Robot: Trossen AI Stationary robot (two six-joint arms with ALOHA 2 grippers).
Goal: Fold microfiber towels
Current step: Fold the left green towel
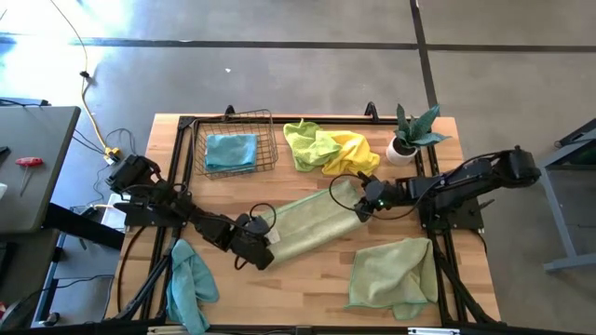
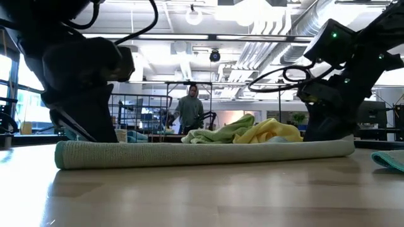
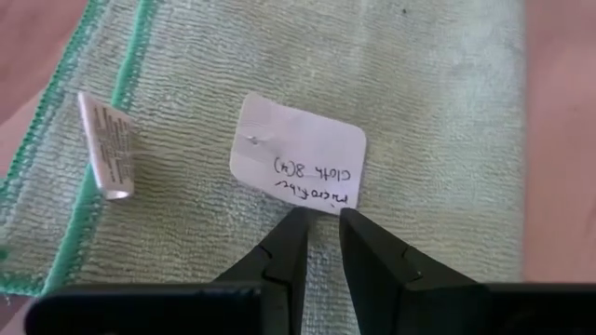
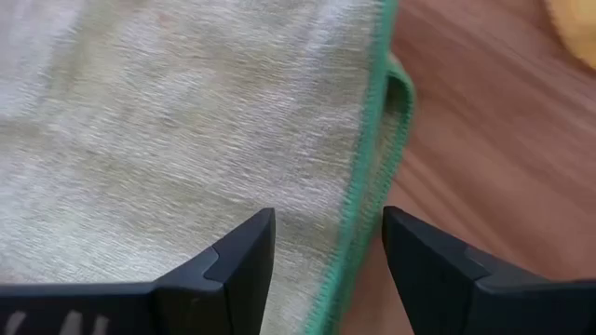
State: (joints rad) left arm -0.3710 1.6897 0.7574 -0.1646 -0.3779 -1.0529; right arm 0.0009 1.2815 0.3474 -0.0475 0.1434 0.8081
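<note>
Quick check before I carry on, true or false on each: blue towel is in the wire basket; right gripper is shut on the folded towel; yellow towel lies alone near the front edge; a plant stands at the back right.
1. A blue towel lies in the wire basket. True.
2. The right gripper is shut on the folded sage towel. False: its fingers stand open over the towel's green-stitched edge.
3. The yellow towel lies alone near the front edge. False: it lies at the back, against a lime towel.
4. A potted plant stands at the back right. True.

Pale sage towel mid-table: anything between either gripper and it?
Nothing visible. The left gripper and right gripper sit at opposite ends of the folded pale sage green microfiber towel, directly over the cloth.
</note>
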